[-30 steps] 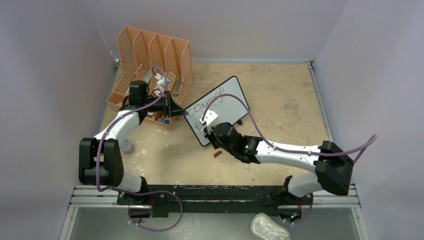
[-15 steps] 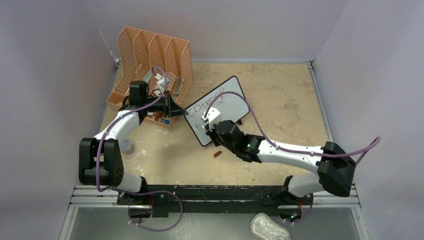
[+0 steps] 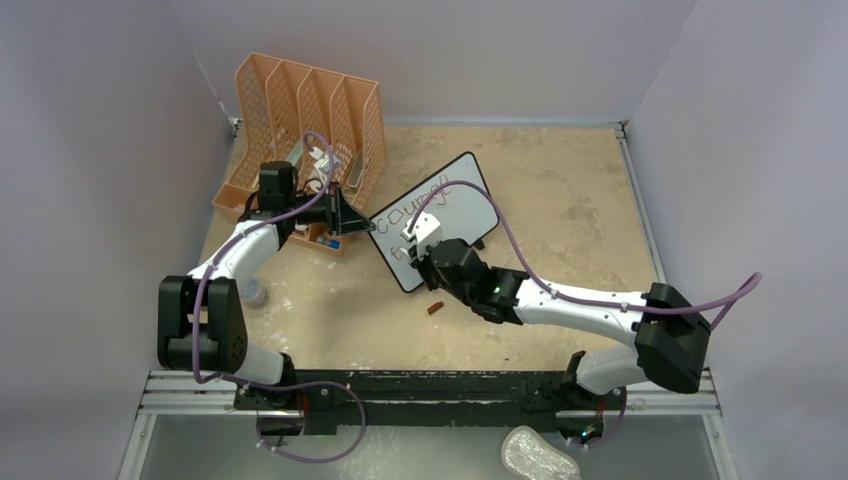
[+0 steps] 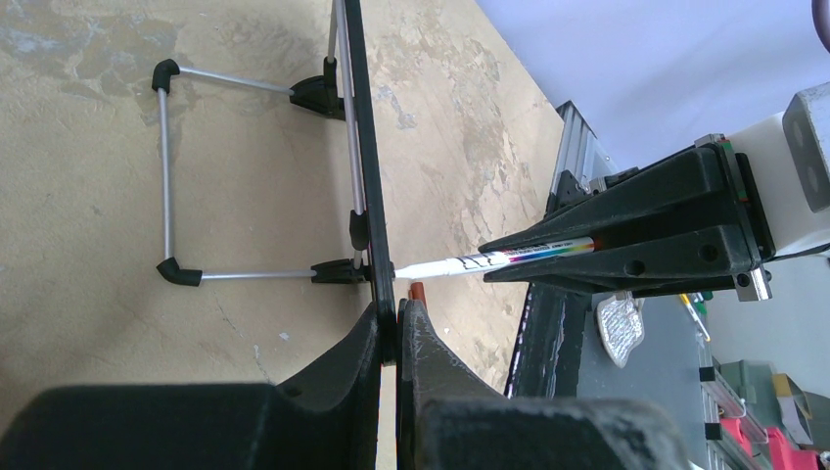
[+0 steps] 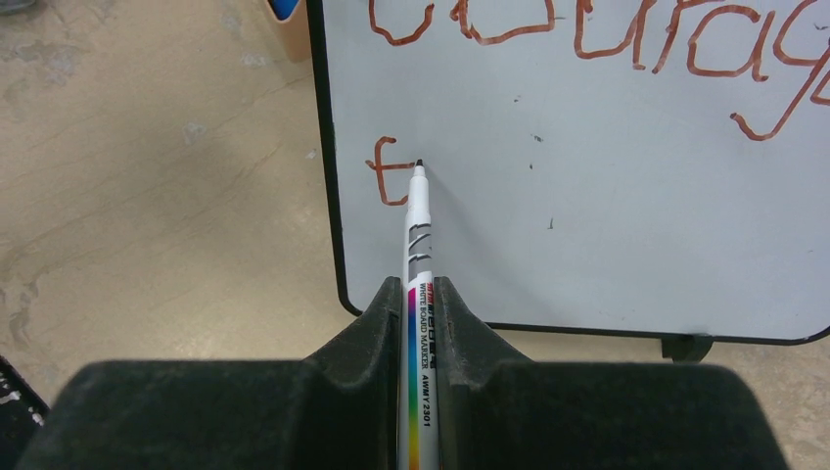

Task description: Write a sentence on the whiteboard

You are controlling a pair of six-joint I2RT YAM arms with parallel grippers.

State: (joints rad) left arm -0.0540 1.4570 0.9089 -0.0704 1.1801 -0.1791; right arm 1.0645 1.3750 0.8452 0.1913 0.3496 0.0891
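Observation:
The whiteboard (image 3: 458, 205) stands tilted on the table; in the left wrist view it is edge-on (image 4: 355, 147). My left gripper (image 3: 368, 227) (image 4: 396, 315) is shut on its left frame edge. My right gripper (image 3: 422, 248) (image 5: 421, 294) is shut on a white marker (image 5: 419, 245) (image 4: 470, 262), whose tip touches the board's lower left. The sentence (image 5: 587, 39) is in red-brown strokes: a top line reading roughly "courag", running past the right edge of the right wrist view, and below it a single first letter (image 5: 388, 172) next to the marker tip.
An orange perforated file organizer (image 3: 300, 115) stands behind the left arm. A small red-brown marker cap (image 3: 434, 308) lies on the table in front of the board. The board's wire stand (image 4: 166, 176) reaches out behind it. A crumpled silvery object (image 3: 538, 455) lies below the rail.
The right gripper and marker have shifted slightly up and left along the board. The left gripper and the board have not moved.

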